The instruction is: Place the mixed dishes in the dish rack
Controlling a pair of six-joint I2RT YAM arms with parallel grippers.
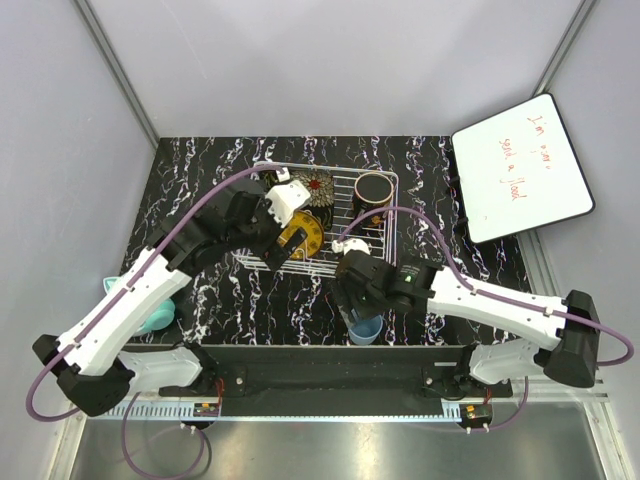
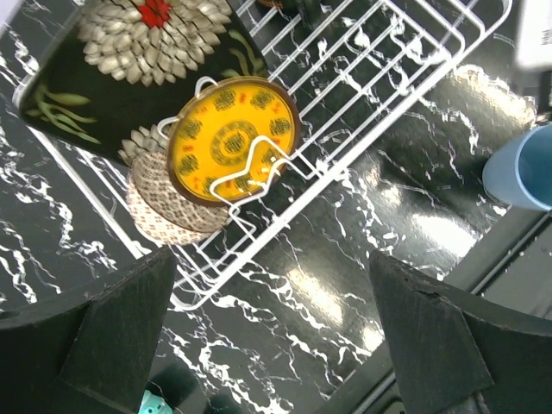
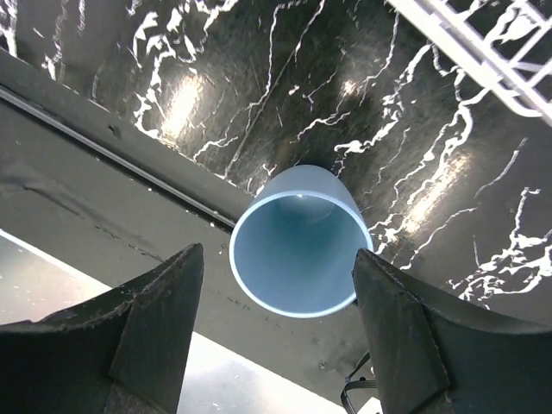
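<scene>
The dish rack [image 1: 386, 226] stands at the back middle of the black marble table. In it a yellow patterned plate [image 2: 231, 138] stands on edge against a beige patterned bowl [image 2: 168, 211], with the dark square floral plate [image 2: 129, 60] behind them. A dark mug [image 1: 375, 190] sits at the rack's right end. My left gripper [image 2: 276, 345] hovers open over the rack's near-left corner, holding nothing. The light blue cup [image 3: 297, 250] stands upright at the table's near edge. My right gripper [image 3: 280, 319] is open, one finger on each side of the cup with a gap showing on one side only.
A white board [image 1: 520, 180] with red writing lies at the back right. A teal object [image 1: 152, 312] sits by the left arm at the table's left edge. The table's near edge drops to a grey rail [image 3: 103, 216] just beside the cup.
</scene>
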